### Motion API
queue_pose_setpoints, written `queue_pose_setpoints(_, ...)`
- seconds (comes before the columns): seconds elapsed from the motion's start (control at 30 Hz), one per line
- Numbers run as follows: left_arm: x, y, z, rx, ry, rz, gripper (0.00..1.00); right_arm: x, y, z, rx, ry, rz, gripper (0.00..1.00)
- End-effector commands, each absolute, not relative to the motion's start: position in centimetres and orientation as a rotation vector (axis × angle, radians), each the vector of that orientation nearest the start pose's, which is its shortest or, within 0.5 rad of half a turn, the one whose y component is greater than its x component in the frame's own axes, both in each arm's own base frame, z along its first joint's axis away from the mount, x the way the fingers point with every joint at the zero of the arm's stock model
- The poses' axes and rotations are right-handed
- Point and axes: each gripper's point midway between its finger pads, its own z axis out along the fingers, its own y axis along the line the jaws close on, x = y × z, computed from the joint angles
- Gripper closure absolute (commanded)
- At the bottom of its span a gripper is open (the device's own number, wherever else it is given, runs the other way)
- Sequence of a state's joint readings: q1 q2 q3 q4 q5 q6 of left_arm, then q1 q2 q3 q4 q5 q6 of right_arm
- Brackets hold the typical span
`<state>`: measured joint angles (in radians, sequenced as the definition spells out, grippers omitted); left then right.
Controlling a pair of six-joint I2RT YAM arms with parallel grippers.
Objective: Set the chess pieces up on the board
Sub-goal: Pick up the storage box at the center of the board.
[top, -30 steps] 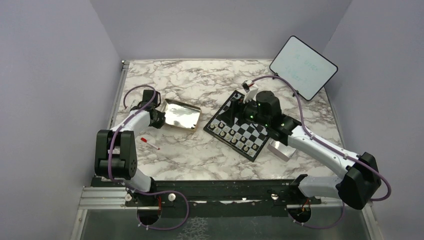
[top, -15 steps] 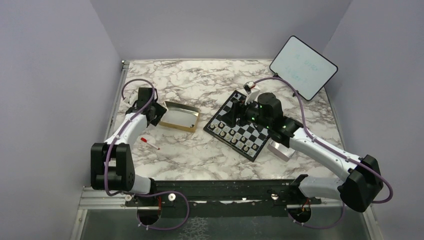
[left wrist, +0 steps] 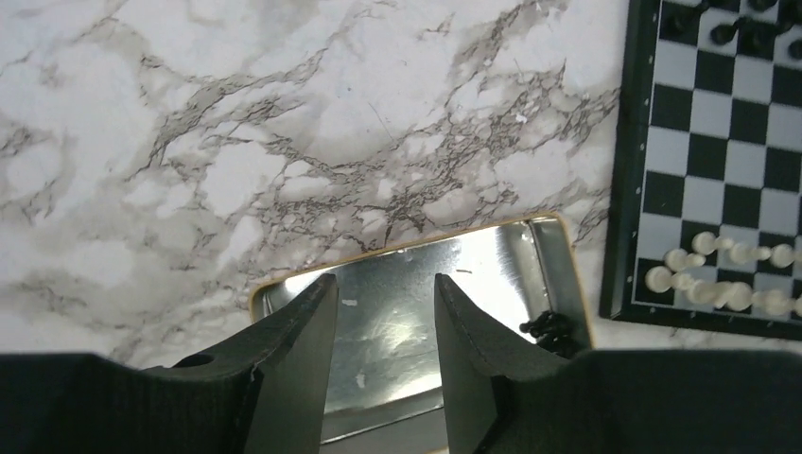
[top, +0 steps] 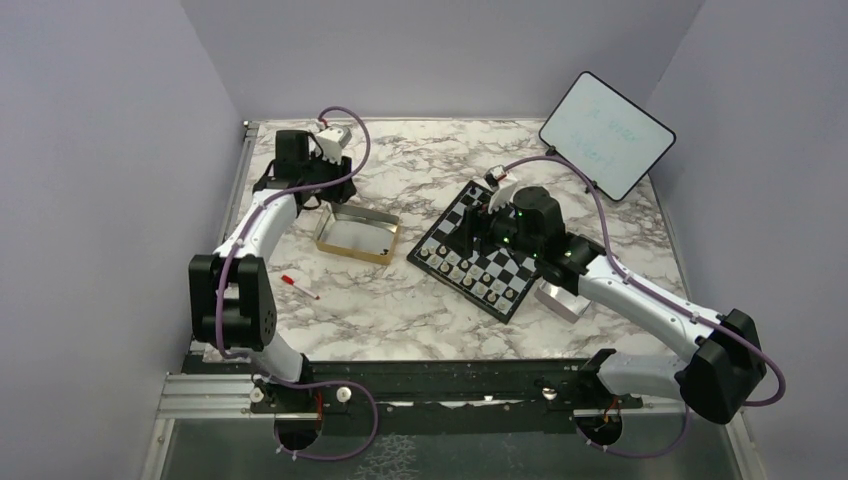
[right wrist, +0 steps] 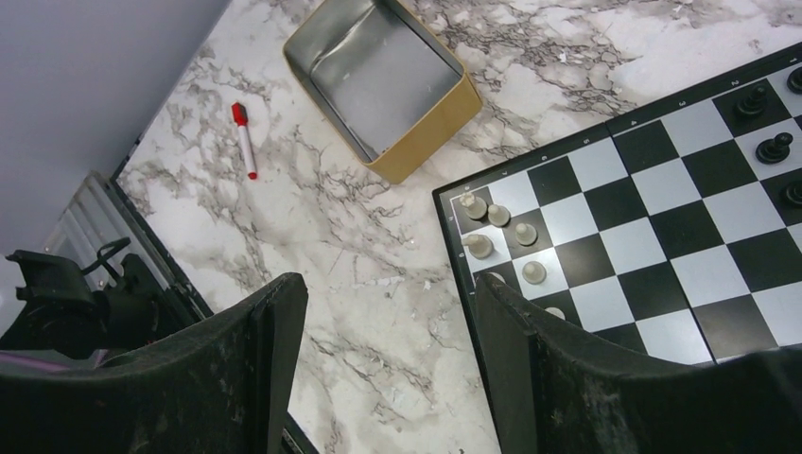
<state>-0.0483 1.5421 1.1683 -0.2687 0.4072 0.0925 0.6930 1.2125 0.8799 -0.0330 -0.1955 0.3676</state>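
Note:
The board (top: 478, 255) lies tilted right of centre, with pale chess pieces (top: 470, 277) along its near-left edge. In the left wrist view the pale pieces (left wrist: 721, 274) line the board's (left wrist: 719, 142) lower rows and black ones (left wrist: 738, 28) stand at its top. A small clump of black pieces (left wrist: 550, 328) lies in a corner of the gold tin (left wrist: 416, 303). My left gripper (left wrist: 383, 281) hangs open and empty above that tin. My right gripper (right wrist: 388, 288) stands wide open and empty over the board's (right wrist: 662, 199) left edge, near pale pieces (right wrist: 496, 232).
The gold tin (top: 358, 233) lies flat left of the board. A red marker (top: 298, 286) lies on the marble near the left arm. A white tablet (top: 605, 133) leans at the back right. A silvery lid-like thing (top: 560, 298) rests by the board's right corner.
My left gripper opened and let go of the tin, which dropped from tilted to flat. The left arm then rose and swung toward the back. The right arm barely moved.

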Motion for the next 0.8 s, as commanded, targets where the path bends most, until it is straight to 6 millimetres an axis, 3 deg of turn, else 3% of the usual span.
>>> queue_pose_setpoints(0.0,42.7,-10.3,14.6,0.888,2.067,-0.456,0.57,27.1,28.7,22.3,-0.504,1.967,0.846,0.30)
queue_pose_setpoints(0.13,43.1,-10.9,13.4,1.118,2.030,-0.506,0.55,27.1,28.4,22.9,-0.509,1.971,0.823,0.30)
queue_pose_setpoints(0.33,43.8,-8.9,10.4,1.313,2.066,-0.392,0.53,27.4,27.9,24.0,-0.499,1.944,0.797,0.30)
queue_pose_setpoints(0.57,42.7,-9.7,8.1,1.441,2.014,-0.478,0.51,27.3,28.0,23.8,-0.509,1.953,0.794,0.30)
queue_pose_setpoints(0.77,43.2,-8.3,5.8,1.440,2.119,-0.421,0.54,27.6,27.9,23.9,-0.511,1.947,0.778,0.29)
